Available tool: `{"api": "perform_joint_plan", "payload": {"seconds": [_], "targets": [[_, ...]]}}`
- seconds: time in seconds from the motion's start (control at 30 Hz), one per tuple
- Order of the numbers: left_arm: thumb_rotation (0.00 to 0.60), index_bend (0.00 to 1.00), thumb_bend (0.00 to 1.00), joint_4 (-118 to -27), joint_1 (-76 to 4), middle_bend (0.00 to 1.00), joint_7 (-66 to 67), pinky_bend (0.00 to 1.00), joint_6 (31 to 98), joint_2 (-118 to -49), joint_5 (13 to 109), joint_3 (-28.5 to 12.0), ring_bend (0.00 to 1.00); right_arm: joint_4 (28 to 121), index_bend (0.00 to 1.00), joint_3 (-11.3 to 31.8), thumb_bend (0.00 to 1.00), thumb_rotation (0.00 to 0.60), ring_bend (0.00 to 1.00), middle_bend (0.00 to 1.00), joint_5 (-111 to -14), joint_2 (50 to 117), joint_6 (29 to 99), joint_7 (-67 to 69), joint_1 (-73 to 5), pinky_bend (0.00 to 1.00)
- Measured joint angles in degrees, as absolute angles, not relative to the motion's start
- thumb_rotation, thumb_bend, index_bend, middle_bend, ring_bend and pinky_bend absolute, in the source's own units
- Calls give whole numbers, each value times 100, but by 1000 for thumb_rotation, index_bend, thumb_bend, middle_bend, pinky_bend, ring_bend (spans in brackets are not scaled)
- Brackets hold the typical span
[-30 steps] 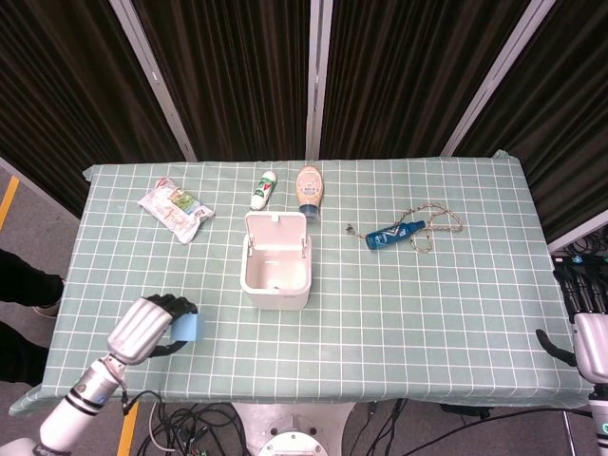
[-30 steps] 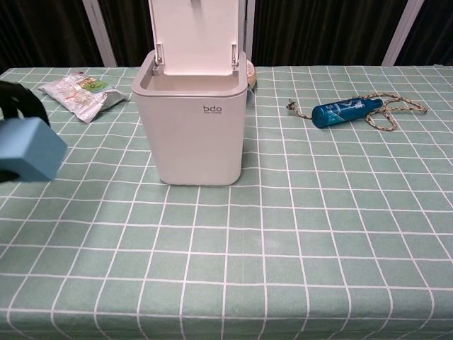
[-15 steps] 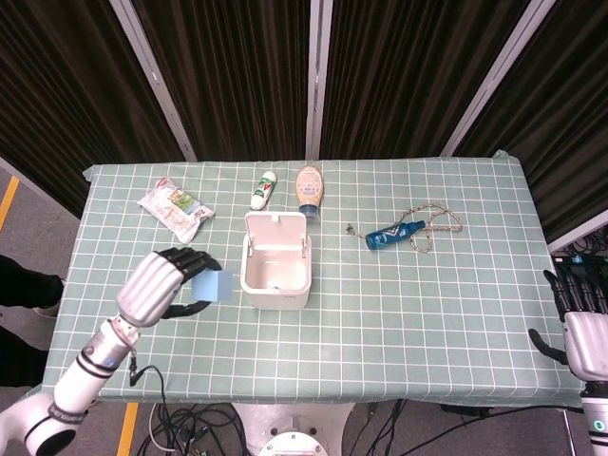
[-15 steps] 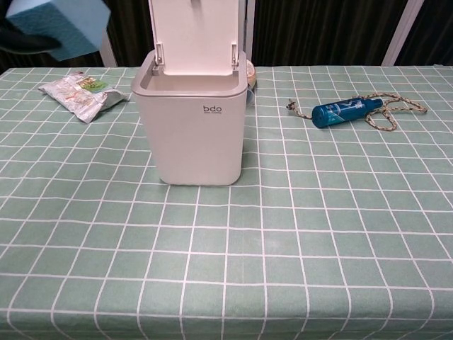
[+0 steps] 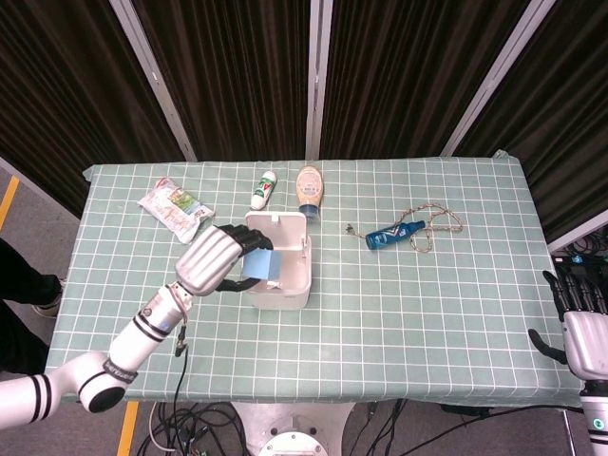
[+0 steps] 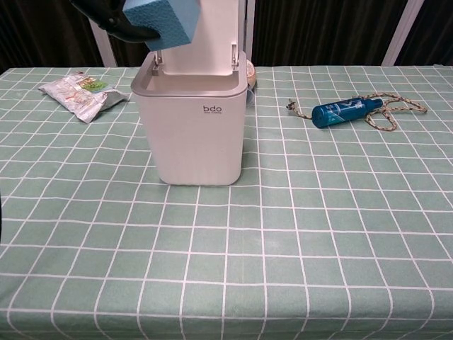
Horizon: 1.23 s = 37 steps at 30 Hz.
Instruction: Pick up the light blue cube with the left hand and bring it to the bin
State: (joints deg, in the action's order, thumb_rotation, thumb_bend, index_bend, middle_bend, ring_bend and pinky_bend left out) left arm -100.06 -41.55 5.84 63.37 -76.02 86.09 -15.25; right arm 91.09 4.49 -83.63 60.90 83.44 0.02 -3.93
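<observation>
Light blue cube (image 6: 161,21) gripped in left hand (image 5: 220,256), raised over the near-left rim of the open white bin (image 5: 285,285), just beyond the fingertips. Pickup done, carry nearly done; judged left: easing further over the opening and release. Half a second back, held lower and short of the bin. Right hand (image 5: 581,328) idle, fingers apart, off the bench (image 5: 456,313) edge.
</observation>
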Motion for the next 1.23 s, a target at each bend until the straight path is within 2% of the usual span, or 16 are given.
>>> {"api": "perform_joint_plan", "payload": {"seconds": [0.1,0.17,0.3,0.47,0.63,0.77,0.97,1.1,1.23], "targets": [[600,311,228,-9863,-4254,470,576,602,6263,-7728,8520,-1537,404,9101,0,448,157,600,0,0,-8369,6098,8352,10,-393,0],[600,229,151,-9776,-4308,396,530,567,6249,-7802,8482,-1547,356,9094,0,445,157,600,0,0,-8362,6104,8346,12,-392,0],[600,93,11,-9704,-4372,227,443,432,6260,-7847,8501,-1539,204,9061,0,446,157,600,0,0,-8339,6115,8333,41,-391,0],[600,85,0,-9723,-4346,192,462,352,6403,-7806,8531,-1511,160,9024,0,445,156,600,0,0,-8338,6128,8318,73,-398,0],[600,90,0,-9886,-4180,189,548,338,6604,-7564,8567,-1427,154,9009,0,436,157,600,0,0,-8363,6155,8325,91,-400,0],[600,136,0,-10039,-3806,195,739,318,6998,-7253,8652,-1238,154,8996,0,422,157,600,0,0,-8408,6156,8372,99,-385,0],[600,144,0,-10063,-2678,196,963,247,7930,-6779,8763,-557,141,8967,0,393,156,600,0,0,-8541,6166,8513,84,-347,0],[600,107,0,-9790,-2045,117,1183,158,8177,-6552,8704,-22,42,8934,0,374,156,600,0,0,-8676,6243,8674,28,-313,0],[600,74,0,-9628,-1770,65,1362,120,8184,-6454,8374,127,10,8897,0,321,156,600,0,0,-8778,6355,8722,-78,-293,0]]}}
